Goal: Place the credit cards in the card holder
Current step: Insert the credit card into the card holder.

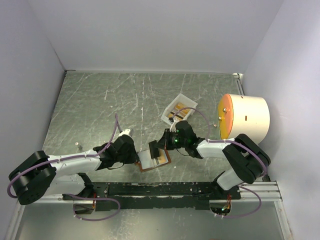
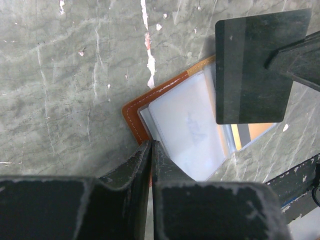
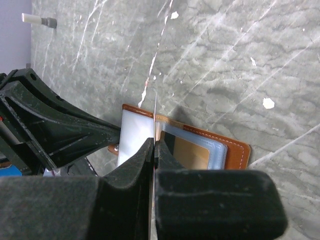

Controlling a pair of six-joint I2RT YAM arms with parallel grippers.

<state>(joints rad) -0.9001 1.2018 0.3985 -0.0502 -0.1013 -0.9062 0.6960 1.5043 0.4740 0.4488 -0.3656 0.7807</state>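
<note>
The brown card holder (image 1: pixel 156 161) lies open on the table, its clear pockets up. It also shows in the left wrist view (image 2: pixel 172 122) and the right wrist view (image 3: pixel 235 150). An orange card (image 3: pixel 187 152) sits inside one pocket. My left gripper (image 2: pixel 151 144) is shut on the holder's near left edge. My right gripper (image 3: pixel 154 142) is shut on a credit card, seen edge-on (image 3: pixel 155 112) above the holder's middle. In the left wrist view this card (image 2: pixel 252 65) shows its dark striped back, standing upright above the pockets.
A white tray (image 1: pixel 182 97) with more orange cards stands behind the holder. A white cylinder with an orange face (image 1: pixel 245 117) is at the right. A small peg (image 1: pixel 77 145) stands at the left. A black rail (image 1: pixel 165 189) runs along the near edge.
</note>
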